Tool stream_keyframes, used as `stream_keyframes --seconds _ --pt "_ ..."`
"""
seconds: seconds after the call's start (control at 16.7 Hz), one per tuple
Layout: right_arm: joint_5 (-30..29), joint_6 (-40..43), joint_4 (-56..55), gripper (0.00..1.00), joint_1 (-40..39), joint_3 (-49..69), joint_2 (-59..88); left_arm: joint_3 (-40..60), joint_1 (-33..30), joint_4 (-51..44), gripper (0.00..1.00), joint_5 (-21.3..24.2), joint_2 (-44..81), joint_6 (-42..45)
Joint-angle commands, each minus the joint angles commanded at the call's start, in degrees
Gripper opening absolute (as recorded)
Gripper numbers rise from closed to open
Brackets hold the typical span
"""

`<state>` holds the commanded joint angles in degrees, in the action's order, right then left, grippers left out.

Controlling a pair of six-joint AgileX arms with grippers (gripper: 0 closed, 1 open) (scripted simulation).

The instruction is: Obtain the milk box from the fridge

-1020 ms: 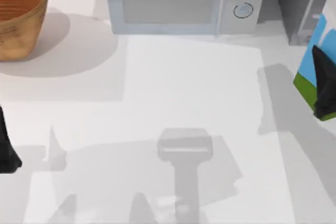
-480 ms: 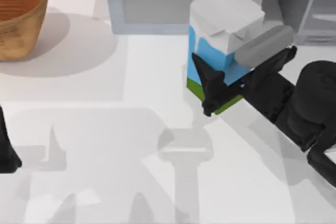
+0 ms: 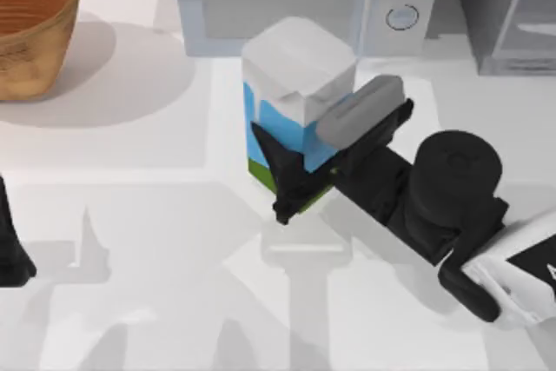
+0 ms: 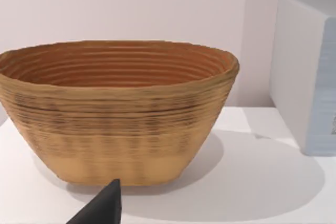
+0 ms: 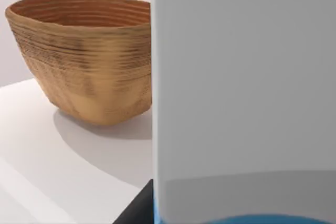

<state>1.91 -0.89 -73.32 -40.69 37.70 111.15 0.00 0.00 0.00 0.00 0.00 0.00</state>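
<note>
The milk box (image 3: 295,84), an upright carton with a white folded top, light-blue sides and a green base band, is over the middle of the table in front of the microwave. My right gripper (image 3: 317,158) is shut on it from the right, one black finger on its near side and a grey pad on its far side. The right wrist view has the milk box (image 5: 247,93) pressed close. The fridge (image 3: 512,6), dark grey with a pale frame, stands at the back right. My left gripper (image 3: 9,254) is parked at the left edge.
A pale blue-grey microwave (image 3: 287,2) with two knobs stands at the back centre, its side in the left wrist view (image 4: 310,72). A woven basket (image 3: 30,23) sits at the back left, and also appears as the basket (image 4: 118,108) and the basket (image 5: 84,56).
My right arm has carried the milk box leftwards from the table's right edge near the fridge to the middle. The left arm has not moved.
</note>
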Motion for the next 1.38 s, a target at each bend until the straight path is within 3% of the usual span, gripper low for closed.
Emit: stream_keyframes --seconds 0.36,0.84,1.14,1.38 --pt "0.01 -0.18 0.09 0.00 0.19 0.48 0.85 0.00 0.00 0.00 1.00 0.00 0.00 0.00" --pt "-0.55 0.07 -1.60 0.00 -0.35 12.35 14.07 0.00 0.00 0.00 1.00 0.00 0.00 0.00" --pt "-0.59 0.11 -1.71 0.00 -0.38 13.21 14.94 0.00 0.00 0.00 1.00 0.00 0.00 0.00" --pt "-0.59 0.11 -1.71 0.30 -0.38 13.21 14.94 0.00 0.00 0.00 1.00 0.00 0.00 0.00"
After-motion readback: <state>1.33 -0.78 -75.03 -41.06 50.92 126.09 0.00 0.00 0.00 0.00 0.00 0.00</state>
